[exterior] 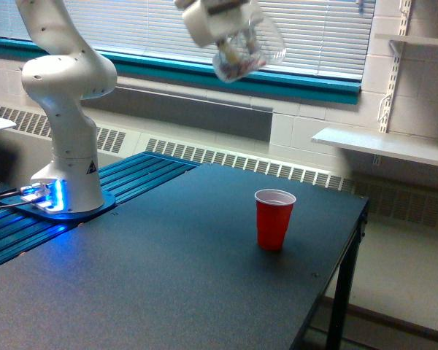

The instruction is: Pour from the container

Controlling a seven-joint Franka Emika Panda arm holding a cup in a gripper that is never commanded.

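Note:
In the exterior view my gripper (230, 25) hangs high near the top edge, shut on the container (244, 49), a small clear cup with reddish and whitish bits inside. The cup is tilted, its open mouth facing the exterior view's right and slightly up. It is motion-blurred. A red plastic cup (274, 219) stands upright on the dark table (168, 292), well below the container and a little toward the exterior view's right. The fingertips themselves are hard to make out against the blinds.
The white arm base (66, 189) stands at the exterior view's left on a blue slatted platform (139, 179). The table's edge (347, 270) drops off at the exterior view's right. A window with blinds (168, 29) and wall shelves (379, 146) lie behind.

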